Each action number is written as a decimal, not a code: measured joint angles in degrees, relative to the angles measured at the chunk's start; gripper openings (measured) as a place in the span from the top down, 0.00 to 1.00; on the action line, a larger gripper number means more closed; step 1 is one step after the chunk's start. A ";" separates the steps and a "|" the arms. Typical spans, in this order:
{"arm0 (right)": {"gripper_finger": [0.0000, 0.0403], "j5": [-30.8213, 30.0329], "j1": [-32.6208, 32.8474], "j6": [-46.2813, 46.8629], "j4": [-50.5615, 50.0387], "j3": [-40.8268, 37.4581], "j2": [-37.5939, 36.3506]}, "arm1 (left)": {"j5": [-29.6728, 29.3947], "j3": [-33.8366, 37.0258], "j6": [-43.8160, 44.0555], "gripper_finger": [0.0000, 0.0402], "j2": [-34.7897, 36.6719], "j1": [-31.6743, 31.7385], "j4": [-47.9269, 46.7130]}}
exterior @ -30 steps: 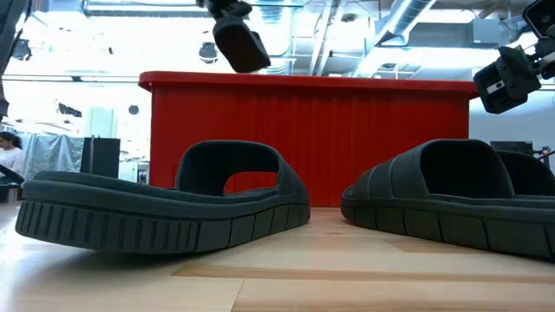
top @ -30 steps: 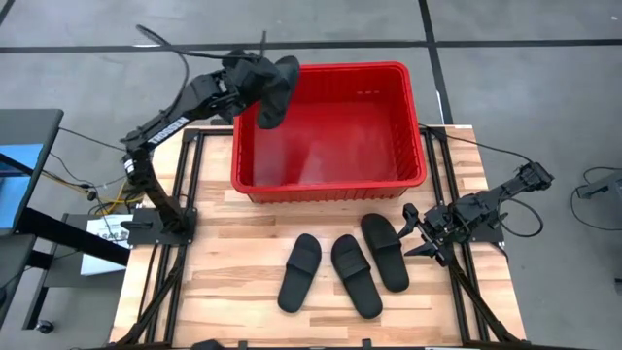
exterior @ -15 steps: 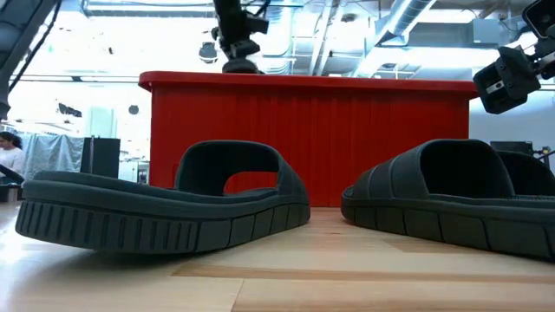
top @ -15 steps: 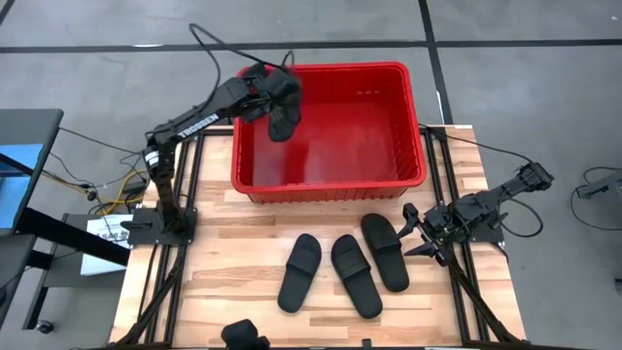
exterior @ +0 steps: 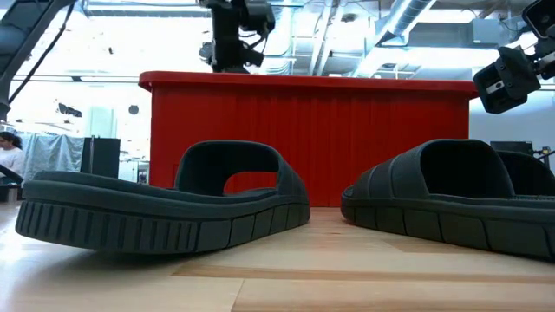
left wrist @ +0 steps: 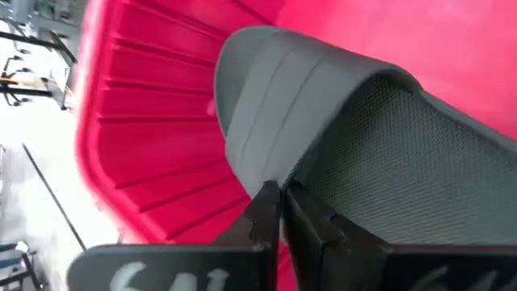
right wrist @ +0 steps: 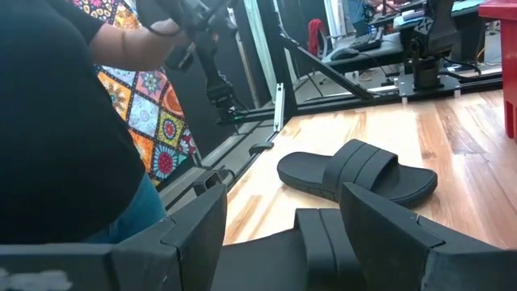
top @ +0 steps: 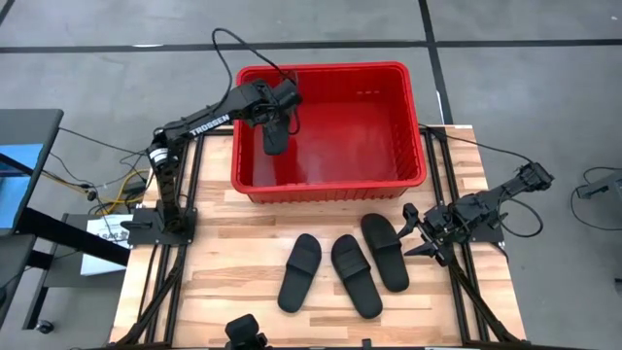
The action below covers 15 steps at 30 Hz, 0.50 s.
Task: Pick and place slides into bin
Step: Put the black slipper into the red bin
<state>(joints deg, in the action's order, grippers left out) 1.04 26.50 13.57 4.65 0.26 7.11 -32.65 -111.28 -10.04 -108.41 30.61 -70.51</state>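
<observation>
Lowered into the bin (top: 416,117), my left gripper (top: 282,105) stays clamped on a slide (top: 276,134); I should release low, while my right gripper (top: 416,236) waits open beside three slides.

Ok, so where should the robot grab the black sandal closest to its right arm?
Probably by its wide strap. That slide lies flat, sole down, so the strap arches up with a gap beneath. The right gripper would likely do best coming from above, one of the jaws slipping under the strap.
</observation>
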 joint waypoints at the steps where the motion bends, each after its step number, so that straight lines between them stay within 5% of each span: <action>1: 0.42 0.00 0.00 0.00 0.01 0.01 -0.02 | 0.58 0.93 0.16 1.00 -0.06 0.00 0.42; 15: 0.42 0.00 0.00 0.00 -0.04 0.00 -0.01 | 1.62 13.71 0.60 1.00 -0.01 0.90 7.66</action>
<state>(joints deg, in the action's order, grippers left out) 1.04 26.50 13.56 4.62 0.27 7.10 -31.03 -97.57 -9.44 -108.42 31.51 -62.85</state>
